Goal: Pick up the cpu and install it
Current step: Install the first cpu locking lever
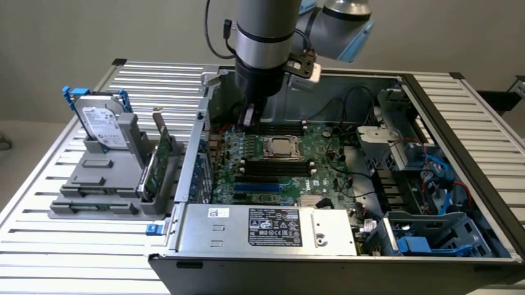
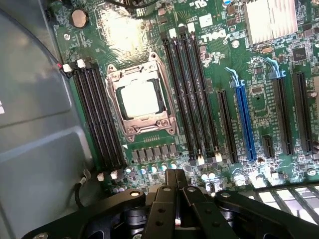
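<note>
The cpu (image 1: 280,147), a small square chip with a dull silver top, lies flat inside the metal-framed socket (image 1: 280,136) in the middle of the green motherboard (image 1: 316,178). In the wrist view the cpu (image 2: 140,98) sits within the socket frame (image 2: 115,79), level with it. My gripper (image 1: 248,120) hangs over the board's far edge, to the exterior view's left of the socket and apart from it. Its black fingers (image 2: 169,186) are pressed together, and the gripper (image 2: 175,185) is shut with nothing between them.
The open computer case (image 1: 459,141) walls in the board. A power supply (image 1: 271,226) lies along the near side, and cables and drive cages (image 1: 426,184) stand at the exterior view's right. A hard drive (image 1: 102,126) with a blue bracket stands in a grey holder outside the case. Memory slots (image 2: 97,114) flank the socket.
</note>
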Controlling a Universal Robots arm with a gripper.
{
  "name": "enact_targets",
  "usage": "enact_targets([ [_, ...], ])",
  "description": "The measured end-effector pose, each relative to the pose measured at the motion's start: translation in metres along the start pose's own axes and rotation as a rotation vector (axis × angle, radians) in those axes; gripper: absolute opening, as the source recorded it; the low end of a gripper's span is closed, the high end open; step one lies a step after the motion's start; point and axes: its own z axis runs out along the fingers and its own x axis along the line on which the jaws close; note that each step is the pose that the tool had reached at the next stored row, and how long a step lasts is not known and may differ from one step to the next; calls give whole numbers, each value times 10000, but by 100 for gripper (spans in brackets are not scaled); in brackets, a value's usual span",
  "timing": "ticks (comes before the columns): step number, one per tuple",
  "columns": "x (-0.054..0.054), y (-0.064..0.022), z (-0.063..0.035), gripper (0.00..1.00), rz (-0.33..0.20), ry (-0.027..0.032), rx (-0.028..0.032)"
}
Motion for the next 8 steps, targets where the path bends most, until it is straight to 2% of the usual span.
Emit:
enact_targets([
  [8, -1, 3, 40, 11, -633, -464, -1],
])
